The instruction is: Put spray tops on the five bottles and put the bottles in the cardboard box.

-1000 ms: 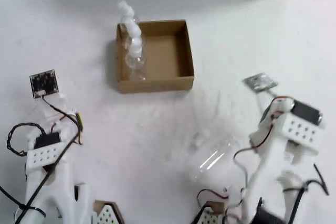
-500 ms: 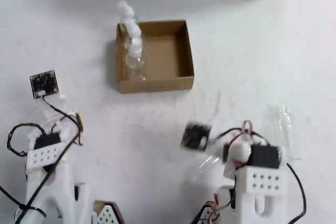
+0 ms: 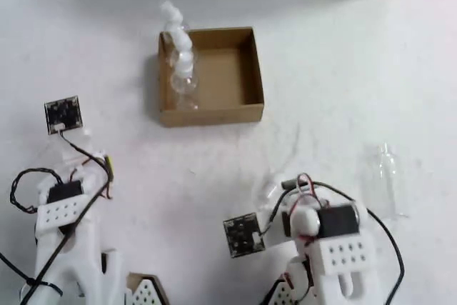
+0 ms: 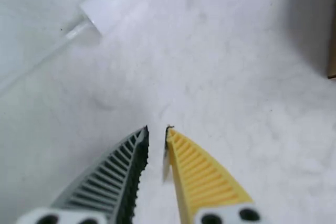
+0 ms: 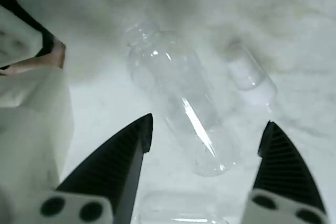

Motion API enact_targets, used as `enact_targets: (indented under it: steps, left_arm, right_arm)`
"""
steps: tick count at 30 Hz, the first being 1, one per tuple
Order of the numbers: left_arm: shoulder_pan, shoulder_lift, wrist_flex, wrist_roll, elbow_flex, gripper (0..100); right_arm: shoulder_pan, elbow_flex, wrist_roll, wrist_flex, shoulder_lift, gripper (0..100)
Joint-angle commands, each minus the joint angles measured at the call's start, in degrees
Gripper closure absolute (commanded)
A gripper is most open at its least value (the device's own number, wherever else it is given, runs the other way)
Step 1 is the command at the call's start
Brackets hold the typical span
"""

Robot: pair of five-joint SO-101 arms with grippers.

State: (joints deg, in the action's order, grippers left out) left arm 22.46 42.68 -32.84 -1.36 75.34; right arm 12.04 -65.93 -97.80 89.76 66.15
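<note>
The right gripper (image 5: 208,120) is held over the table (image 3: 343,55) with its fingers spread wide and nothing between them. A clear uncapped bottle (image 5: 181,106) lies on its side directly beneath the gap. Its long axis runs away from the wrist, crossing the closing line of the fingers. The open neck is at the far end and the base at the near end. In the high view the cardboard box (image 3: 250,69) is seen at about 11 o'clock from the right arm. Capped bottles (image 3: 180,58) stand along its 9 o'clock wall. A second bare bottle (image 3: 385,173) lies at about 2 o'clock from the same arm. The left gripper (image 4: 157,128) is positioned low over the table, its fingers pressed almost together on nothing. A loose spray top (image 4: 107,3) with its dip tube lies ahead of it, well apart. The bottle under the gap is judged best taken by the right arm, which is nearer. A grip across the body is favoured.
</note>
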Motion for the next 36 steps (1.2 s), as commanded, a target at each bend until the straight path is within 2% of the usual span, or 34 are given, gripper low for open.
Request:
enact_targets:
  steps: [1,6,13,20,21,25,32,36]
  left_arm:
    - [-0.7,-0.2,1.9,0.7,-0.3,93]
    - [-0.7,-0.2,1.9,0.9,-0.3,93]
    - [-0.7,-0.2,2.0,1.0,-0.3,93]
    - [-0.7,-0.2,2.1,1.0,-0.3,93]
    - [-0.7,-0.2,2.1,1.0,-0.3,93]
    - [-0.7,-0.2,2.1,1.0,-0.3,93]
    - [-0.7,-0.2,2.1,1.0,-0.3,93]
    - [-0.7,-0.2,2.1,1.0,-0.3,93]
  right_arm:
    - [0.9,2.8,-1.0,-3.0,-16.4,71.6]
    - [0.7,4.4,-0.9,-11.3,-29.7,71.6]
    - [0.6,4.0,1.0,-17.1,-32.0,73.4]
    - [0.6,4.7,9.3,-22.2,-31.9,98.6]
    - [0.6,5.4,10.5,-22.2,-31.9,98.3]
    - [-2.0,9.1,19.3,-22.2,-31.9,97.1]
    - [-11.8,16.1,33.9,-22.3,-32.1,97.8]
    - [-17.5,17.3,45.0,-22.3,-32.0,97.8]
